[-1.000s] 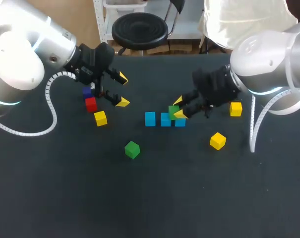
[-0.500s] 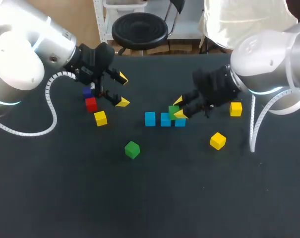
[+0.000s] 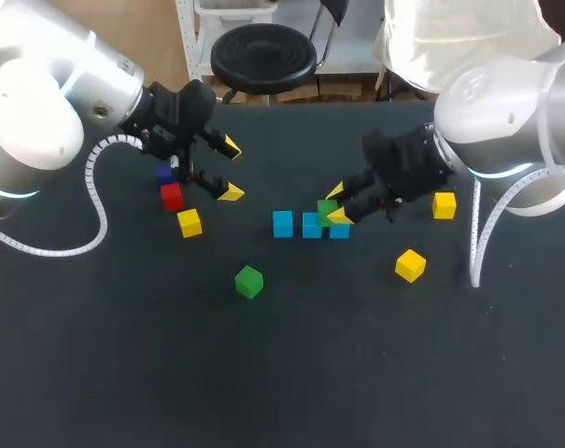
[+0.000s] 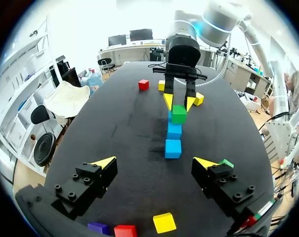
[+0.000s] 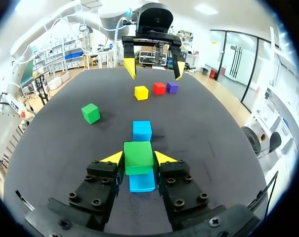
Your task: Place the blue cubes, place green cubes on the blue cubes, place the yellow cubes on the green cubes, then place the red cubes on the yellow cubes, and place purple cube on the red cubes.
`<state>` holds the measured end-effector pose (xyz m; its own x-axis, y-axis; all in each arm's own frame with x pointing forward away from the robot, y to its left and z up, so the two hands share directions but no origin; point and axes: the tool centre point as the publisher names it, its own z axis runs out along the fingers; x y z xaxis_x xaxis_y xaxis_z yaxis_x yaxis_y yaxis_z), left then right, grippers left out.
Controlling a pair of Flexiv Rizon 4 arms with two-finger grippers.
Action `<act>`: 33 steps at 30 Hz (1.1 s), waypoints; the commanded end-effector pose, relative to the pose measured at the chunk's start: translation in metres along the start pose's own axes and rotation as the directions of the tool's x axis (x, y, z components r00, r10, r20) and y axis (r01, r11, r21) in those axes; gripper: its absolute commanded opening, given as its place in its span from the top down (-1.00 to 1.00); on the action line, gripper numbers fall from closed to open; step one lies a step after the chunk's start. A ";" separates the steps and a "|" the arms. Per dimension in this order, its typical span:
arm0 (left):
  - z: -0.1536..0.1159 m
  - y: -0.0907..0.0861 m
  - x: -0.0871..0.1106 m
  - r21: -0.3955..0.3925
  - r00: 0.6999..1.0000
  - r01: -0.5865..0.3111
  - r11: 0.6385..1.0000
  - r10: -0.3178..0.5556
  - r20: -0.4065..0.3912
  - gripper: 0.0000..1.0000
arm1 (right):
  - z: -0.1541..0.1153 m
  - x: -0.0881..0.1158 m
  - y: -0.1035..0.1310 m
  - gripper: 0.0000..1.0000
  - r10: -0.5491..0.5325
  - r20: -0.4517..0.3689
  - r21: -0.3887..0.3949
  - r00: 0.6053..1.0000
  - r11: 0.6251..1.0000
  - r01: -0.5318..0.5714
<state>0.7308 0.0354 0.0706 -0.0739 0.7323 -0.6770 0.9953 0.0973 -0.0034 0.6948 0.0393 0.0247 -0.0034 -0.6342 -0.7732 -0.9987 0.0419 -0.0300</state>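
Between right jaws, smooth sharp-edged green cube (image 5: 138, 155)

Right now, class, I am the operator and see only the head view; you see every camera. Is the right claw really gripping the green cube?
Observer: Yes. The right wrist view shows the right claw clamping the green cube from both sides.
Operator: I count one red cube. Correct?
Observer: No. The left wrist view shows a second red cube beyond the right arm, absent from yours.
Operator: Is the left claw carrying anything?
Observer: No. Its own view shows it open and empty.
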 end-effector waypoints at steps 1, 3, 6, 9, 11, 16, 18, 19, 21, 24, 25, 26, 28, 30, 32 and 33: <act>0.000 0.000 0.000 -0.001 1.000 0.000 1.000 0.000 -0.001 -1.00 | 0.002 -0.001 -0.002 1.00 -0.001 0.002 -0.003 1.000 1.000 0.001; 0.000 0.000 0.000 -0.001 1.000 0.000 1.000 0.000 -0.001 -1.00 | 0.002 -0.001 -0.002 1.00 -0.002 0.001 -0.003 1.000 1.000 0.002; 0.000 0.000 0.000 -0.001 1.000 0.000 1.000 0.000 -0.001 -1.00 | 0.002 -0.001 -0.002 1.00 -0.001 0.000 -0.004 1.000 1.000 0.001; 0.000 0.000 0.000 -0.001 1.000 0.000 1.000 0.000 -0.001 -1.00 | 0.003 -0.001 -0.002 1.00 0.002 0.000 -0.005 1.000 1.000 -0.002; 0.000 0.000 0.000 -0.001 1.000 0.000 1.000 0.000 -0.001 -1.00 | 0.003 -0.001 -0.002 0.98 0.001 -0.001 -0.006 1.000 1.000 -0.001; 0.000 0.000 0.000 -0.001 1.000 0.000 1.000 0.000 -0.001 -1.00 | 0.003 -0.001 -0.002 0.68 0.002 -0.003 -0.006 1.000 1.000 -0.002; 0.000 0.000 0.000 -0.001 1.000 0.000 1.000 0.000 -0.001 -1.00 | 0.003 -0.001 -0.003 0.46 0.003 -0.004 -0.005 1.000 1.000 -0.003; 0.000 0.000 0.000 -0.001 1.000 0.000 1.000 0.000 -0.001 -1.00 | 0.003 -0.001 -0.003 0.43 0.003 -0.004 -0.005 1.000 1.000 -0.003; 0.000 0.000 0.000 -0.001 1.000 0.000 1.000 0.000 -0.001 -1.00 | 0.003 -0.001 -0.003 0.34 0.003 -0.004 -0.004 1.000 1.000 -0.003; 0.000 0.000 0.000 -0.001 1.000 0.000 1.000 0.000 -0.001 -1.00 | 0.002 -0.001 -0.003 0.43 0.003 -0.004 -0.003 1.000 1.000 -0.003; 0.000 0.000 0.000 -0.001 1.000 0.000 1.000 0.000 -0.001 -1.00 | 0.002 -0.001 -0.003 0.40 0.004 -0.005 -0.003 1.000 1.000 -0.004; 0.000 0.000 0.000 -0.001 1.000 0.000 1.000 0.000 -0.001 -1.00 | 0.002 -0.001 -0.003 0.33 0.004 -0.005 -0.002 1.000 1.000 -0.004; 0.000 0.000 0.000 -0.001 1.000 0.000 1.000 0.000 -0.001 -1.00 | 0.002 -0.001 -0.002 0.29 0.004 -0.005 -0.003 1.000 1.000 -0.004; 0.000 0.000 0.000 -0.001 1.000 0.000 1.000 0.000 -0.001 -1.00 | 0.002 -0.001 -0.002 0.26 0.005 -0.004 -0.003 1.000 1.000 -0.005; 0.000 0.000 0.000 -0.001 1.000 0.000 1.000 0.000 -0.001 -1.00 | 0.002 -0.001 -0.002 0.23 0.005 -0.003 -0.003 1.000 1.000 -0.005; 0.000 0.000 0.000 -0.001 1.000 0.000 1.000 0.000 -0.001 -1.00 | 0.002 0.000 -0.002 0.18 0.005 -0.003 -0.004 1.000 1.000 -0.005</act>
<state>0.7308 0.0354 0.0706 -0.0739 0.7323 -0.6770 0.9953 0.0973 -0.0034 0.6971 0.0412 0.0234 -0.0075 -0.6362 -0.7715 -0.9988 0.0424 -0.0253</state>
